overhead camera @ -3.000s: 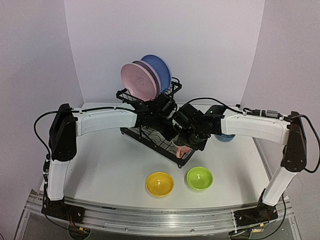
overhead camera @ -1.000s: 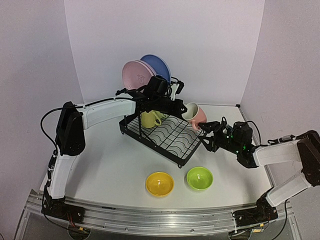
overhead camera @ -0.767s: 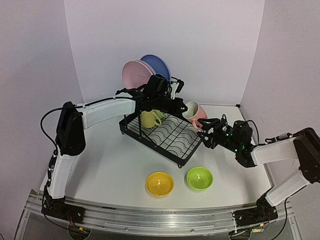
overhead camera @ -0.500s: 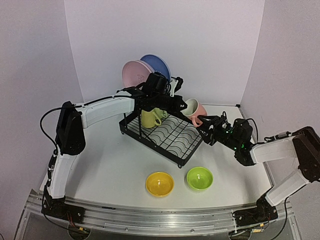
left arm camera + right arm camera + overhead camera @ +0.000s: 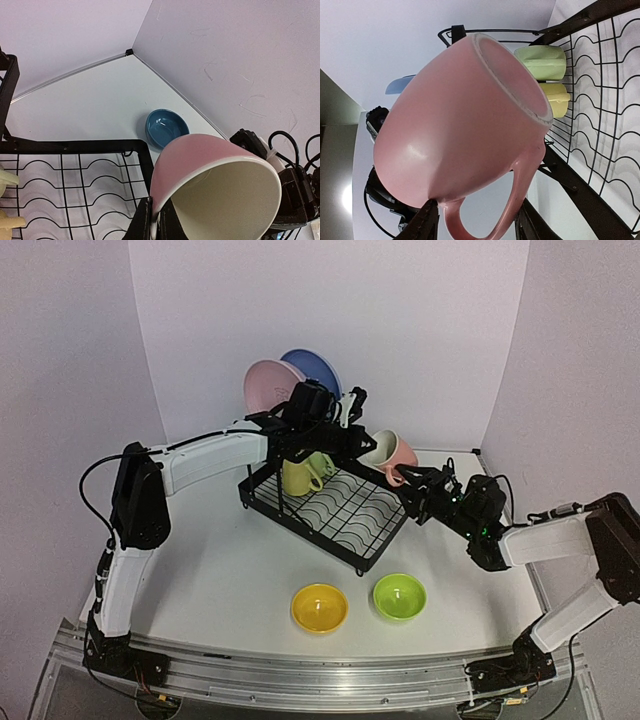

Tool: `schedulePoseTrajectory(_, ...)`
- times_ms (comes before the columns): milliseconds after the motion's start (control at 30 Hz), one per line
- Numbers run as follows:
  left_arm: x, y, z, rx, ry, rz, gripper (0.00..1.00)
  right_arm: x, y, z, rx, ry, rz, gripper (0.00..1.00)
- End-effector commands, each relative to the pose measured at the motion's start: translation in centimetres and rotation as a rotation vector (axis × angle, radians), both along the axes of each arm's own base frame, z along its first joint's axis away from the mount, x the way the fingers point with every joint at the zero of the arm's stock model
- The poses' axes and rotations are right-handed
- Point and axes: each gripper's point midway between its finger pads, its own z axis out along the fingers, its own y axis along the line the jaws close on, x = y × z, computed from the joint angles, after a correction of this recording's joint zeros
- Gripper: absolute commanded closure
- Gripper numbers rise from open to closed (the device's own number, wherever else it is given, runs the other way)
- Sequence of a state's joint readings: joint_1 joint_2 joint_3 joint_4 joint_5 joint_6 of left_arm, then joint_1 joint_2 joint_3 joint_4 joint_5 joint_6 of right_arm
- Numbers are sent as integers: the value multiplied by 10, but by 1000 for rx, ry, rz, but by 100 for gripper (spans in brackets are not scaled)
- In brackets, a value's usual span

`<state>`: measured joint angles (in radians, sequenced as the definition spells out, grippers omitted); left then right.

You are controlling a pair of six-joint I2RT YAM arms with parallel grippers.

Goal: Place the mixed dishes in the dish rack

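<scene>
My left gripper [image 5: 362, 450] [image 5: 156, 220] is shut on the rim of the pink mug [image 5: 392, 451] [image 5: 200, 160] and holds it tilted in the air over the right end of the black dish rack [image 5: 330, 515] [image 5: 75, 146]. My right gripper [image 5: 408, 483] [image 5: 479, 222] is open, with a finger on each side of the mug's [image 5: 460, 130] handle. A yellow mug [image 5: 297, 478] [image 5: 555, 97] and a light green mug [image 5: 542, 62] sit in the rack [image 5: 600, 90]. The pink plate [image 5: 268, 390] and blue plate [image 5: 312, 368] stand upright at the rack's back.
A yellow bowl [image 5: 319, 607] and a lime bowl [image 5: 399, 596] sit on the table in front of the rack. A blue bowl [image 5: 167, 127] sits on the table right of the rack, near the back corner. Walls close in behind and on the right.
My left gripper has raised the pink mug a little. My right gripper has moved toward the back and up to the mug, so its fingers now flank the handle.
</scene>
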<state>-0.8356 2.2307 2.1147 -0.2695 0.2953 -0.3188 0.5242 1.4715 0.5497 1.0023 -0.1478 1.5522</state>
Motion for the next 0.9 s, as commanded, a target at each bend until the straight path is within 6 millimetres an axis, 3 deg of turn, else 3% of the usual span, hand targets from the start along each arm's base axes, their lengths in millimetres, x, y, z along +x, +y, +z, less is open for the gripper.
schedulePoseTrajectory(0,-12,0,107,-221,-166,-51,100,2,7,64,124,-156,-3,56)
schedulePoseTrajectory(233,-22,2,114,-237,-169,-81,100,0,2,84,150,-214,-33,74)
schedulePoseTrajectory(433,-27,2,109,-233,-150,-111,100,2,-3,88,156,-228,-59,99)
schedulePoseTrajectory(633,-32,1,100,-225,-133,-133,100,-3,-15,92,153,-256,-107,100)
schedulePoseTrajectory(867,-35,-2,93,-219,-125,-147,100,-8,-11,109,154,-305,-78,100)
